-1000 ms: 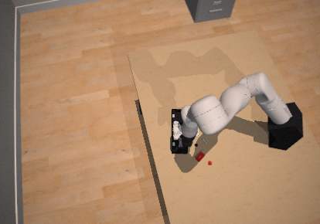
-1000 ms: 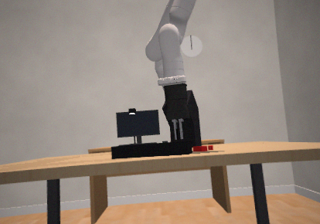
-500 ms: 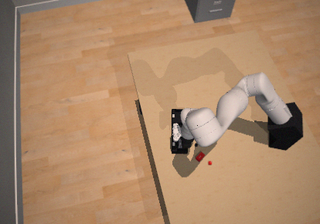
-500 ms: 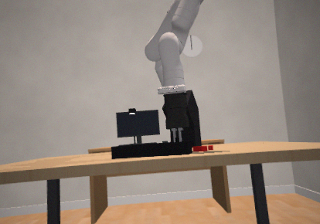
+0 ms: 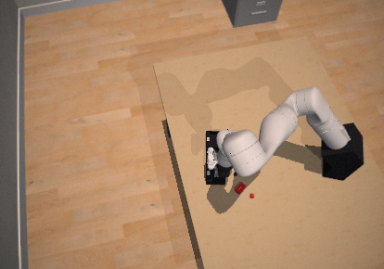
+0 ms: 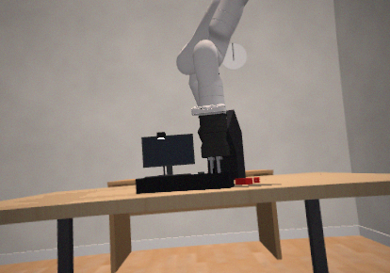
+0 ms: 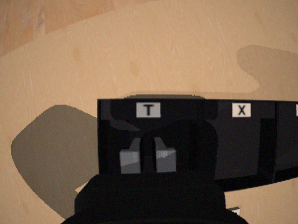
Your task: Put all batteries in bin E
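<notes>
Tabletop — gripper over bin T, seemingly empty

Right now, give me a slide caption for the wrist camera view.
Gripper poised over the black bin marked T, the X bin beside it, on a wooden table.

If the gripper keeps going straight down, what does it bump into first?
Probably the floor of the bin marked T. The gripper points straight down over that compartment, and nothing shows beneath its fingers. Depth inside the dark bin is hard to judge.
</notes>
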